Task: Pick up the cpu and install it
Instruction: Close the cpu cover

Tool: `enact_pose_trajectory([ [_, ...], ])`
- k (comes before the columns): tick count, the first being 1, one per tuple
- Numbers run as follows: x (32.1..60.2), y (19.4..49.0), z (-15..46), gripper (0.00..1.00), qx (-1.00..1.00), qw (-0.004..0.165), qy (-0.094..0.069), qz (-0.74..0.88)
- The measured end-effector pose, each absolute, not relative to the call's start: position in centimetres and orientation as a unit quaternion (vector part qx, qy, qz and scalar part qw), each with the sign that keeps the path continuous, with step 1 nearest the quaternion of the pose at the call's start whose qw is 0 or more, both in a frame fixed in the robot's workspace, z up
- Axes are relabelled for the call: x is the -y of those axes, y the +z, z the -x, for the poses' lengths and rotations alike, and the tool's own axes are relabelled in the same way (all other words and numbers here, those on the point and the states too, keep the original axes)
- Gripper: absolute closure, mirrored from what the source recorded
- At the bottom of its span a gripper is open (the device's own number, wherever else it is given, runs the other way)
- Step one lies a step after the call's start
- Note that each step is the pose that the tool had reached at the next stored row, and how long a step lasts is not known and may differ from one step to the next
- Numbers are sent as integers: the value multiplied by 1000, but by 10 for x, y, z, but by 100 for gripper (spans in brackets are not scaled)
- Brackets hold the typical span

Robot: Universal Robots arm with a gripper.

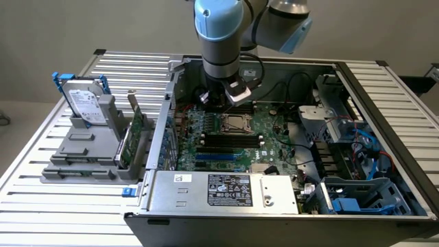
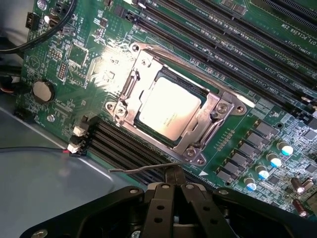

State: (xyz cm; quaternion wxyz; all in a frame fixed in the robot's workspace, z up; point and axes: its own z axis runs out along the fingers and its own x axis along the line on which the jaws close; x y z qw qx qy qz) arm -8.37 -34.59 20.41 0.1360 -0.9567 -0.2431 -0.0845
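Wrist view: end effector (image 2: 174,174) fully closed by thin lever (image 2: 141,168), hold unclear; cpu (image 2: 168,106) edges under frame (image 2: 210,116).

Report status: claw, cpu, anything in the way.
Claw shut, tips at the end of the thin lever. Cpu lying in the socket frame, metal around its edges. Thin lever and frame edge between claw and cpu.
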Motion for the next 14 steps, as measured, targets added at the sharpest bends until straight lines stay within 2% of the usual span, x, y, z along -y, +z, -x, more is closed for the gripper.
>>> enact_pose_trajectory([
  [14, 346, 200, 80, 89, 243, 136, -85, 957],
])
